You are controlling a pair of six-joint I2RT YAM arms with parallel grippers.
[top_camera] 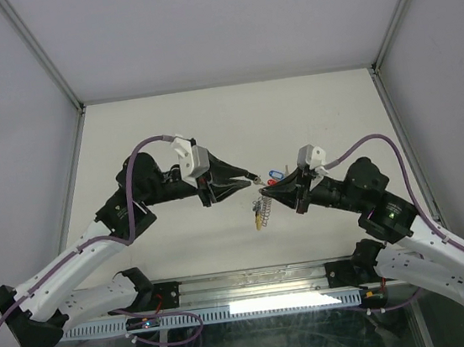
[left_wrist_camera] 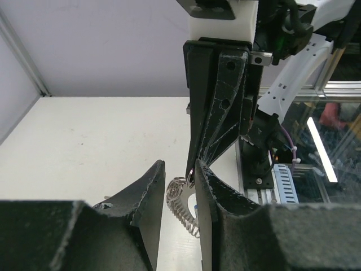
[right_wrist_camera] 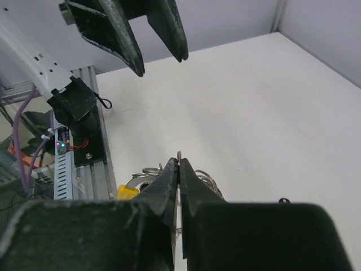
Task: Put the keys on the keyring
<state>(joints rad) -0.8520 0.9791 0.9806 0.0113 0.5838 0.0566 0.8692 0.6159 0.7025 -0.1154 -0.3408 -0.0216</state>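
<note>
Under right fingers (right_wrist_camera: 163, 189), the keyring (top_camera: 259, 214) hangs long-axis downward.

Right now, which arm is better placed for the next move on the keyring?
Probably the left. The right tool is shut on the keyring and holds it up, so it is busy. The left tool is open, with nothing between its fingers, ready to close.

The right gripper (right_wrist_camera: 179, 166) is pinched tight on a thin wire of the keyring (right_wrist_camera: 127, 192), whose yellow arc shows at eight o'clock. The left gripper (right_wrist_camera: 159, 62) hangs at eleven o'clock, jaws apart.
</note>
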